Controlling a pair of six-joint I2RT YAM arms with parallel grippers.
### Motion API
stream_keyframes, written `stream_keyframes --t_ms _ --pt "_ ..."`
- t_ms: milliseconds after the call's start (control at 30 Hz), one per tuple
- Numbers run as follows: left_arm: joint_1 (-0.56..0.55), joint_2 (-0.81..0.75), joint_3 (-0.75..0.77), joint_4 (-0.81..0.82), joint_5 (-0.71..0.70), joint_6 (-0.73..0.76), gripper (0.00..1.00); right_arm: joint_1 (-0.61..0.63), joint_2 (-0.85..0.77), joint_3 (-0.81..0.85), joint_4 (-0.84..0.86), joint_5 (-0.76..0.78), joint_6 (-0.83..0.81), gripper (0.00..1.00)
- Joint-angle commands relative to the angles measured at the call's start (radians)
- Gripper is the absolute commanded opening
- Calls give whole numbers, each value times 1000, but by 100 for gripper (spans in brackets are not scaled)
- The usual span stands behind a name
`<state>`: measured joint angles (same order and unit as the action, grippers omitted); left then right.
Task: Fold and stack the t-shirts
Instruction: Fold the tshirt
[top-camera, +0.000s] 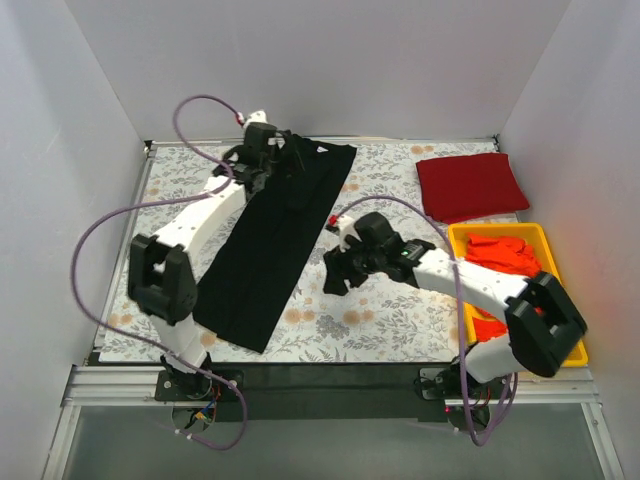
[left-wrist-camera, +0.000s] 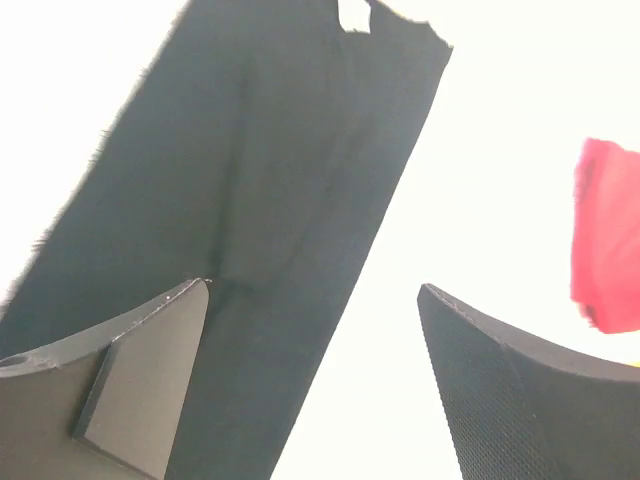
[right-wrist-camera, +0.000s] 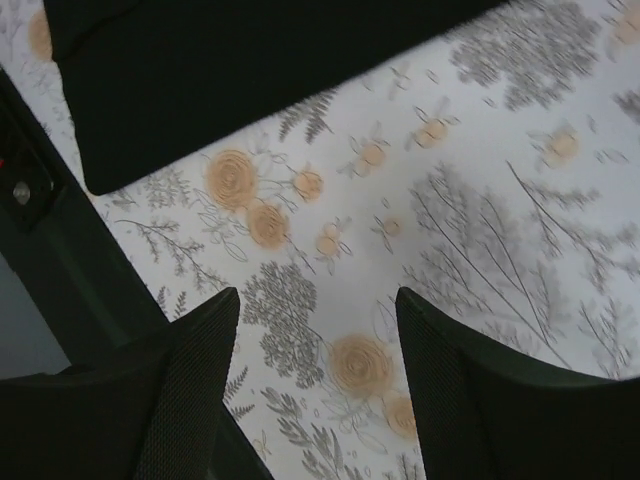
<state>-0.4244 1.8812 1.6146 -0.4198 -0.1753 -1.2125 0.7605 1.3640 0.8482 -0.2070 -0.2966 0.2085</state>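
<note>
- Step in hand, as judged: folding the black shirt (top-camera: 280, 240). It lies flat as a long narrow strip, running diagonally from the far middle of the surface (top-camera: 390, 310) toward the near left.
- Left fingers (left-wrist-camera: 140, 370): spread apart with nothing between them, poised over the strip's far, collar end.
- Right fingers (right-wrist-camera: 180, 400): spread and empty, over bare cover just beside the strip's right edge, toward its near half.
- Next move, as judged: a crosswise fold, so one end must be gripped and carried over the other. The cloth lies flat, so a finger must work under the edge, and both corners should travel evenly.
- Dark red shirt (top-camera: 470, 185): folded and lying at the far right, the likely stacking place.
- Yellow bin (top-camera: 500, 229): at the right, holding orange-red shirts (top-camera: 505, 255), unfolded.
- Surface: a floral-patterned cover, lying smooth. Plain white walls (top-camera: 300, 60) enclose three sides.
</note>
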Motion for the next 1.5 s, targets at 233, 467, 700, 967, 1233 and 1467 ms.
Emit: stream_keyframes --t_ms 233,467,700,967,1233,1467 --pt "242 -468 -473 -145 -87 -10 80 223 482 403 161 -160 -141 43" --pt "282 -626 -669 -174 -41 -28 80 243 699 529 98 -196 -179 41" --pt "282 -717 -768 -238 66 -53 80 214 669 427 -87 -118 -254 41" --pt "245 -765 -829 -289 247 -143 80 99 483 195 -210 4 -284 41" --pt "84 -735 -894 -346 267 -257 78 28 291 130 -261 17 -253 42" --pt "-83 -709 -927 -401 231 -366 72 25 78 103 -252 148 -68 51"
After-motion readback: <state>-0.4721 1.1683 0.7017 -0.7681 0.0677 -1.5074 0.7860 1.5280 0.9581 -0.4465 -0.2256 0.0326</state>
